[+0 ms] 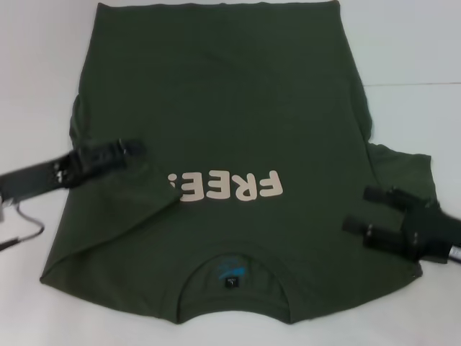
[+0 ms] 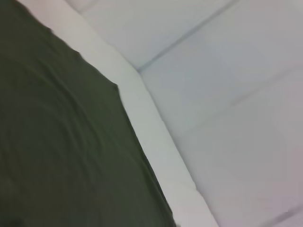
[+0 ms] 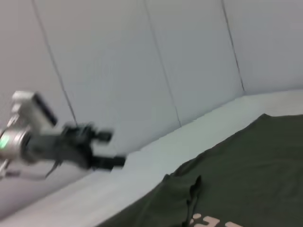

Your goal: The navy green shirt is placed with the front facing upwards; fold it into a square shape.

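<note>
The dark green shirt (image 1: 223,108) lies flat on the white table, front up, collar (image 1: 232,268) nearest me and the white "FREE!" print (image 1: 238,187) upside down. Its left sleeve is folded inward over the chest, and the fold's tip (image 1: 169,198) covers part of the exclamation mark. The right sleeve (image 1: 403,162) still spreads outward. My left gripper (image 1: 133,151) hovers open over the shirt's left side, holding nothing; the right wrist view also shows this left gripper (image 3: 111,149) above the table. Open too, my right gripper (image 1: 355,209) hovers over the right sleeve.
A thin black cable (image 1: 25,227) hangs from the left arm. White table (image 1: 410,58) surrounds the shirt, and its far edge meets a pale panelled wall (image 3: 189,56). The left wrist view shows shirt cloth (image 2: 57,142) and the table edge (image 2: 156,142).
</note>
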